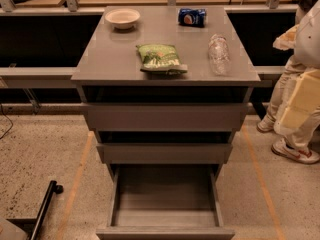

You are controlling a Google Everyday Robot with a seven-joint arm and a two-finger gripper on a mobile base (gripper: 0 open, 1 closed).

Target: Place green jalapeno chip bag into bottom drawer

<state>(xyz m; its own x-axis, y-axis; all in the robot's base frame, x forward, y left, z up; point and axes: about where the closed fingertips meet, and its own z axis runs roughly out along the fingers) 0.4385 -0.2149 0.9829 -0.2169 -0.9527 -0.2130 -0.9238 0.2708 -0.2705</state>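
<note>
The green jalapeno chip bag (161, 58) lies flat on the grey cabinet's top (110, 59), near the front edge and just left of centre. The bottom drawer (165, 219) is pulled out towards me, and its inside shows nothing in it. My gripper (284, 38) is at the far right edge of the view, raised well above the height of the cabinet top. It is well to the right of the bag and holds nothing that I can see. Pale parts of my arm (300, 104) show above it.
On the cabinet top stand a white bowl (122, 18) at back left, a blue soda can (192, 17) lying at back right, and a clear plastic bottle (218, 54) lying at right. Two shallower drawers (165, 116) sit above the bottom one. A person's legs (292, 149) stand at right. A black bar (42, 206) lies on the floor at left.
</note>
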